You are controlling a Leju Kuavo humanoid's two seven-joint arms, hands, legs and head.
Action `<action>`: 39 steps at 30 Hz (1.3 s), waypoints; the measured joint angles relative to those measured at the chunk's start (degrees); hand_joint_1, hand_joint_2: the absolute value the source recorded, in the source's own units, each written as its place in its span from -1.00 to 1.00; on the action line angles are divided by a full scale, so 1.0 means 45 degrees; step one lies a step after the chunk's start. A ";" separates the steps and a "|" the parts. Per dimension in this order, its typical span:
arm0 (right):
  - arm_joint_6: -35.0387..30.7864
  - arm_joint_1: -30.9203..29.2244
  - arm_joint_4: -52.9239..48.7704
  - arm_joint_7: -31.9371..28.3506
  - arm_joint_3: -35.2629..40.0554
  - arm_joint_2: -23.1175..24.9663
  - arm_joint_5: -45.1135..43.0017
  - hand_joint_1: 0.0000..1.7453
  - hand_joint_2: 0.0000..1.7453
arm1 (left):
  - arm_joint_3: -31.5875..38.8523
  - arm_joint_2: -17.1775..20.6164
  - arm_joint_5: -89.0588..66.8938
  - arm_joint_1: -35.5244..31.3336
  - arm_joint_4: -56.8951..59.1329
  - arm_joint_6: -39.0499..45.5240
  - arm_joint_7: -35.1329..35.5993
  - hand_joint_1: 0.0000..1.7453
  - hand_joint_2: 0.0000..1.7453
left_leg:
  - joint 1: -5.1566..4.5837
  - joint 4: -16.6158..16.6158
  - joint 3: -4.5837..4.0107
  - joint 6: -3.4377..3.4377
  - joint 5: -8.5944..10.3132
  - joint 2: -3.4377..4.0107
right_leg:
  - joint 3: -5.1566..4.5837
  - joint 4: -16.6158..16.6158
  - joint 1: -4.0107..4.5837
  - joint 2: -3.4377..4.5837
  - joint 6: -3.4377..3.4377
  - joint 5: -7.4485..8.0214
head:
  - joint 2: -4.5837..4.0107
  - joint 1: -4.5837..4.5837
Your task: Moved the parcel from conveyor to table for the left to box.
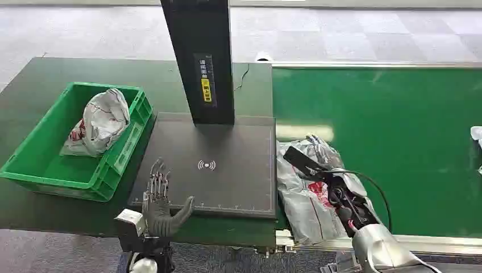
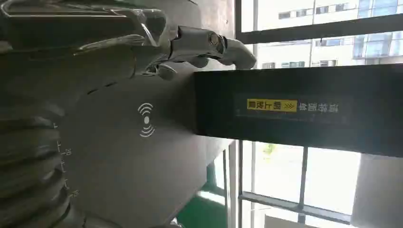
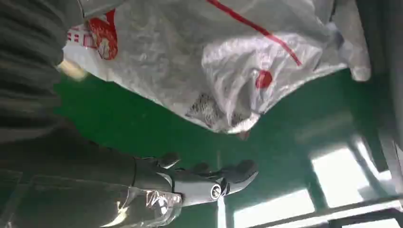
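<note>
Silver-armed, the robot's right hand [image 1: 340, 196] lies over a crumpled white parcel [image 1: 307, 193] at the conveyor's [image 1: 398, 131] near edge, just beside the dark scanner pad [image 1: 216, 165] on the table [image 1: 34, 96]; whether its fingers [image 3: 233, 176] grip the wrapping cannot be told. At the table's front edge the left hand [image 1: 159, 199] waits with fingers spread, holding nothing. Another wrapped parcel [image 1: 102, 122] already sits in the green crate [image 1: 74, 176] at the table's left edge. The loose, slick plastic could slip from a shallow hold, or snag on the pad's raised edge during the transfer, leaving the bundle short of the waiting hand.
</note>
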 measured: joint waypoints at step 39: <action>0.3422 -0.0607 0.1267 0.1938 0.1685 -0.0126 0.0199 1.00 1.00 | -0.0364 0.0204 0.0777 -0.0428 0.0792 0.0641 0.0087 -1.00 1.00 | -0.0001 0.0001 0.0065 0.0000 0.0000 -0.0001 | 0.0068 -0.0002 -0.0003 -0.0007 0.0002 -0.0004 | 0.0000 -0.0005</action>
